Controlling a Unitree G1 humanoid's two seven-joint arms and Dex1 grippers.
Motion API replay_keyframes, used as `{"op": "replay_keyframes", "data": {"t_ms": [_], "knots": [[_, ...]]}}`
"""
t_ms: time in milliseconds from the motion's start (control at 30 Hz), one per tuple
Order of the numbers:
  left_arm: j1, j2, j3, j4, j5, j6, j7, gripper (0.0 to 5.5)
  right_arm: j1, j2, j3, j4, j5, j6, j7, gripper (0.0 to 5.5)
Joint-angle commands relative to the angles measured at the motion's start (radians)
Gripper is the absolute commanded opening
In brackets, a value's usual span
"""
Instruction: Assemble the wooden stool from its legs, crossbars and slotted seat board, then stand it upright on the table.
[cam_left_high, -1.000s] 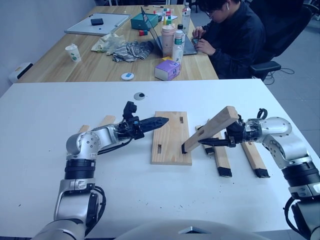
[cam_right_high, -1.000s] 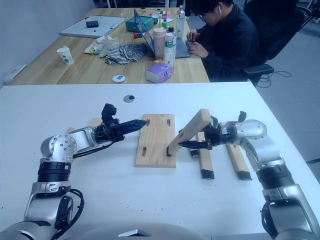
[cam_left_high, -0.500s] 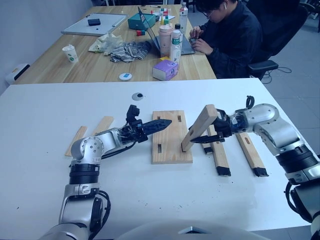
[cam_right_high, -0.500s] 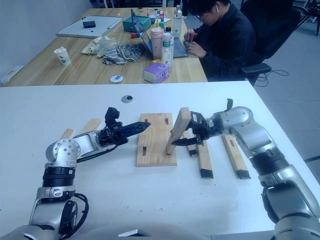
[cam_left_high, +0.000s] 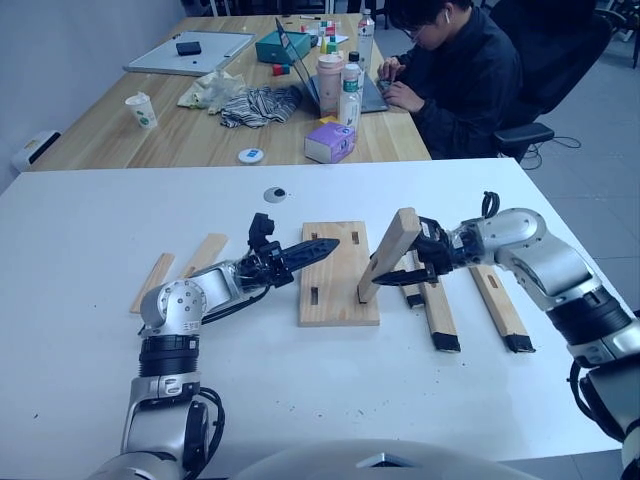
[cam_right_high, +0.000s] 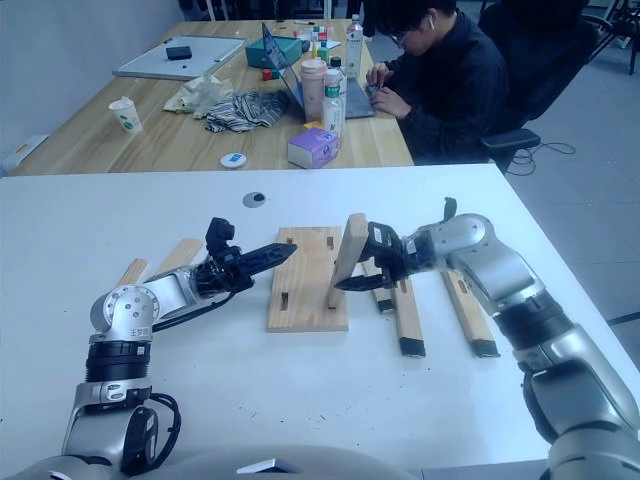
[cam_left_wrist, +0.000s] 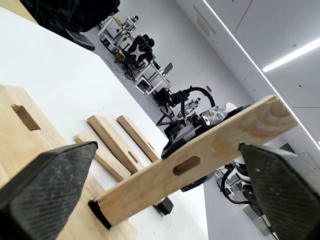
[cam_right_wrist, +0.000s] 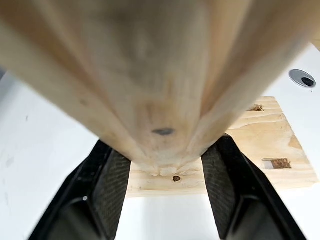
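Observation:
The slotted seat board (cam_left_high: 338, 262) lies flat mid-table. My right gripper (cam_left_high: 408, 264) is shut on a wooden leg (cam_left_high: 392, 248), held steeply tilted, its black-capped lower end at the slot by the board's right front edge. In the right wrist view the leg (cam_right_wrist: 150, 75) runs between both fingers (cam_right_wrist: 112, 185), with the board (cam_right_wrist: 270, 145) beneath. My left gripper (cam_left_high: 325, 244) hovers open over the board's left side, holding nothing. Through its wide-apart fingers (cam_left_wrist: 47, 185) the left wrist view shows the held leg (cam_left_wrist: 200, 155).
Three more legs (cam_left_high: 438, 315) (cam_left_high: 500, 305) lie on the table right of the board. Two thin crossbars (cam_left_high: 152, 280) (cam_left_high: 208, 250) lie at the left. A small round disc (cam_left_high: 277, 193) sits behind the board. A cluttered wooden desk stands beyond the table's far edge.
My right arm has carried the leg leftward and tipped it more upright, keeping its lower end at the board's right edge. The left gripper has stayed open over the board's left side.

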Motion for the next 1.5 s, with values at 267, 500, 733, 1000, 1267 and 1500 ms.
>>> {"op": "replay_keyframes", "data": {"t_ms": [267,500,733,1000,1267,1500], "knots": [[-0.017,0.039,0.034,0.001,0.001,-0.026,0.032,5.24,0.151,-0.085,-0.065,-0.163,-0.046,0.363,-0.131,3.54],[-0.003,0.049,0.052,0.015,0.009,-0.050,0.040,5.24,0.109,-0.038,-0.161,0.016,-0.216,0.238,-0.287,4.18],[-0.014,0.052,0.041,0.038,0.018,-0.063,0.041,5.24,0.140,0.126,-0.181,0.128,-0.258,0.187,-0.405,4.18],[-0.015,0.050,0.031,0.041,0.016,-0.064,0.039,5.24,0.099,0.222,-0.157,0.258,-0.337,0.157,-0.469,4.18],[-0.001,0.030,0.028,0.026,0.010,-0.068,0.053,5.24,0.031,0.271,-0.086,0.379,-0.441,0.098,-0.446,4.18],[0.013,0.018,0.036,0.012,0.003,-0.073,0.070,5.24,-0.001,0.268,-0.091,0.439,-0.465,0.193,-0.415,3.97]]}}
